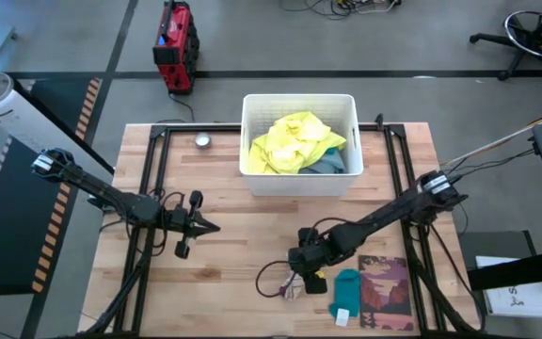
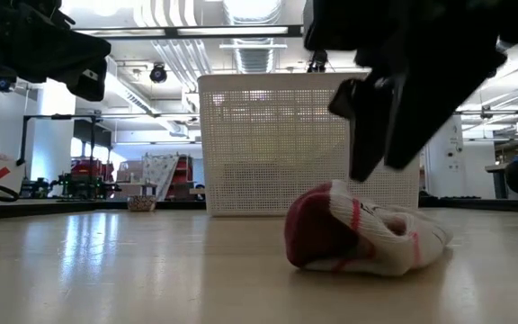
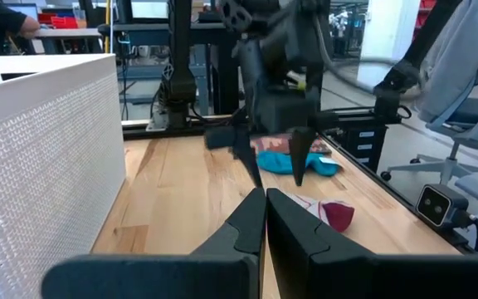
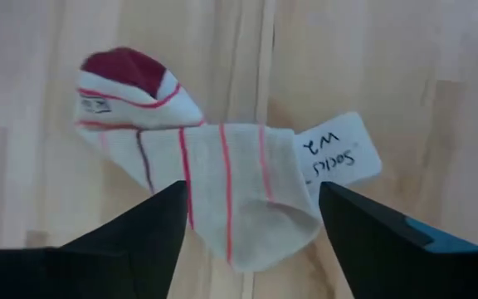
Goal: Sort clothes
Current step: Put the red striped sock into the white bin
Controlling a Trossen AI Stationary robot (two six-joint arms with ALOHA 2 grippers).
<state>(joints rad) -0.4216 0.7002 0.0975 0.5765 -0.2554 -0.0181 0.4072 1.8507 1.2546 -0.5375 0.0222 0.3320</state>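
Note:
A white sock with red stripes and a maroon toe (image 4: 222,166) lies crumpled on the wooden table, with a paper tag on it; it also shows in the low view (image 2: 362,238) and the high view (image 1: 288,288). My right gripper (image 4: 251,187) is open just above it, pointing down, one finger on either side; I cannot see any touch. A teal sock (image 1: 346,294) lies beside the printed mat (image 1: 387,292). Neon yellow and grey-blue garments (image 1: 294,141) lie in the white basket (image 1: 299,97). My left gripper (image 1: 213,227) is shut and empty at the table's left middle.
The basket stands at the table's far middle, with a small silver object (image 1: 202,141) to its left. The mat lies at the near right corner. Bare wood lies between the two grippers. A red tool case (image 1: 175,47) stands on the floor beyond the table.

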